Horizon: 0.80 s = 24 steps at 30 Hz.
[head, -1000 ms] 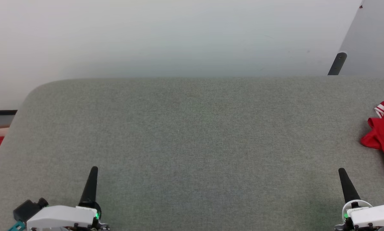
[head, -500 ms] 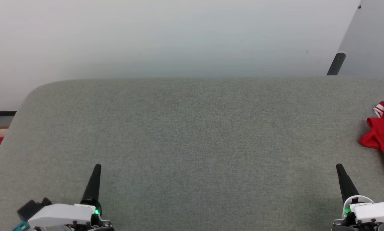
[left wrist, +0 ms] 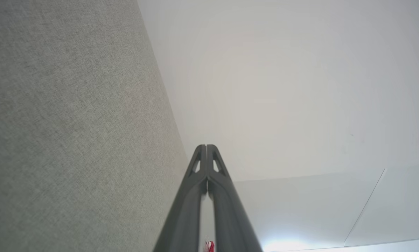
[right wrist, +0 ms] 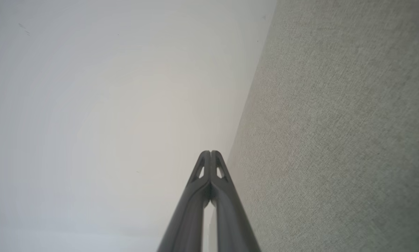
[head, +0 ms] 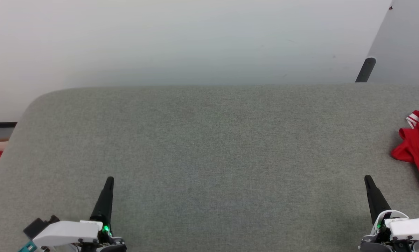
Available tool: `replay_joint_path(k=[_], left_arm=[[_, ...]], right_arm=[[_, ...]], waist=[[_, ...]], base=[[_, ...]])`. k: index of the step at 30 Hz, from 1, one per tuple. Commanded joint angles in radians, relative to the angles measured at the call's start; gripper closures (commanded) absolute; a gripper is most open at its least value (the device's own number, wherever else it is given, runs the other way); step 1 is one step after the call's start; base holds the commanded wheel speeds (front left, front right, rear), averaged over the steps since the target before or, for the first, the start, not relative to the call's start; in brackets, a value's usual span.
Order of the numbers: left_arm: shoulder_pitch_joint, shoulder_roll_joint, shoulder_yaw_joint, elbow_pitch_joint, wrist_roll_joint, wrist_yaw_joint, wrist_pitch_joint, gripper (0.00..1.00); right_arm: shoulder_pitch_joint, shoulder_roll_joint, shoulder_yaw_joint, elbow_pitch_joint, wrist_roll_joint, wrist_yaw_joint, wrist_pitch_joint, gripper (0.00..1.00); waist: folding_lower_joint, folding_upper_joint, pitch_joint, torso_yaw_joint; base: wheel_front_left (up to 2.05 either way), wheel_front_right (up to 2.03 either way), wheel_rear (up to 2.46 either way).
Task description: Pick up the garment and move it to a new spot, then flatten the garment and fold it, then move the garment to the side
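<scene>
L claw (head: 109,180), R claw (head: 367,178): both pinched shut, empty. Shirt (head: 415,147) bunched beyond R claw, to its right, well apart. Not flat, not folded; flatten + fold prob. left.

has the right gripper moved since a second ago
Yes. The right gripper has edged forward and slightly inward over the table, toward its far edge, judged against the garment.

Feels like a bare test room or lab to me, not a home. I'm parked at one big surface (head: 209,147) wrapped in grey fabric, rounded corner, with a plain white backdrop (head: 195,38) and a dark post (head: 366,70) leaning far right.
</scene>
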Motion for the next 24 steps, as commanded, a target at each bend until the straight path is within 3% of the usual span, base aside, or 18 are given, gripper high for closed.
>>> replay_joint_path(k=[1, 24], left_arm=[[-0.012, -0.003, 0.005, 0.0, -0.02, 0.0, 0.007, 1.0], [-0.024, -0.022, 0.012, 0.009, -0.128, 0.0, 0.041, 1.0]], right_arm=[[-0.014, 0.002, -0.004, -0.002, 0.023, 0.0, 0.006, 1.0], [-0.028, 0.016, -0.008, 0.0, 0.144, 0.0, 0.038, 1.0]], waist=[[0.0, -0.0001, 0.0, 0.0], [0.0, -0.0001, -0.003, -0.005]], base=[[0.0, 0.0, 0.0], [0.0, 0.0, 0.0]])
